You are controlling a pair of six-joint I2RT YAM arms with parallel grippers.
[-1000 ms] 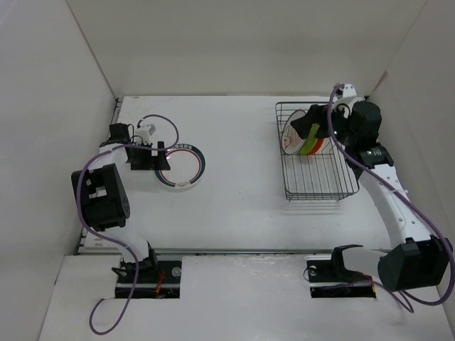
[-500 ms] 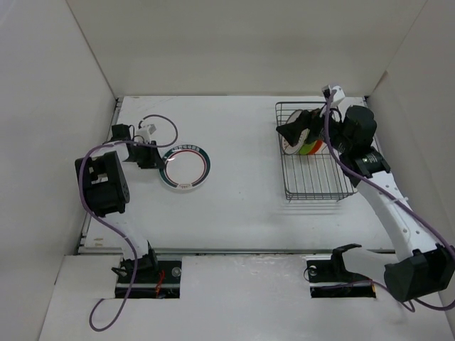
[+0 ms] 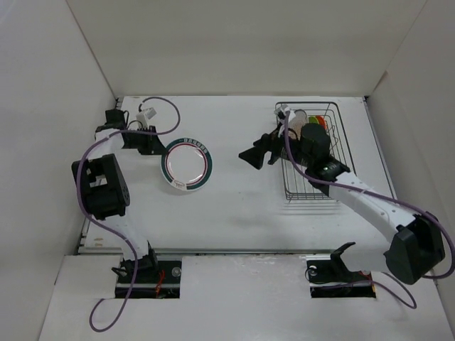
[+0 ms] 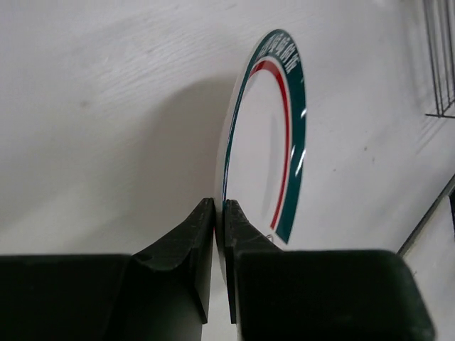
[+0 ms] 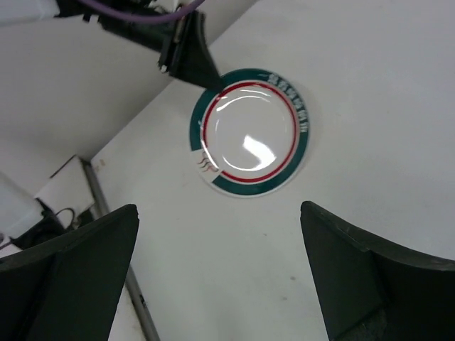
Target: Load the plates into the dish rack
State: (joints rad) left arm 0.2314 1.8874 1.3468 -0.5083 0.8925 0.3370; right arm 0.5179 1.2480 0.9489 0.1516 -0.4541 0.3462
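Above the white table (image 3: 234,213), left of the middle, is the big round white plate with a dark green ring and a thin red ring (image 3: 187,163). The left gripper (image 3: 165,147) has it by the edge on the far-left side. In the left wrist view, the left gripper (image 4: 219,213) has its two black fingers almost shut, with the thin rim of the plate (image 4: 263,142) squeezed between them. A shadow sits under that side, as the plate is held up off the table.

The black wire dish rack (image 3: 288,192) is far off to the right of the plate, well apart from it. Some small plates (image 3: 298,118) stand at its far end.

The right gripper (image 3: 252,156) hangs between the plate and the rack. It points left, at the plate. Its fingers are spread wide and hold nothing. From its own camera, the plate (image 5: 249,131) shows whole and shiny, with the left gripper (image 5: 212,78) at its top-left rim.

The plate has to go right to reach the rack. The left arm holds it, but the rack is on the right arm's side, so I think a pass between the arms may come.
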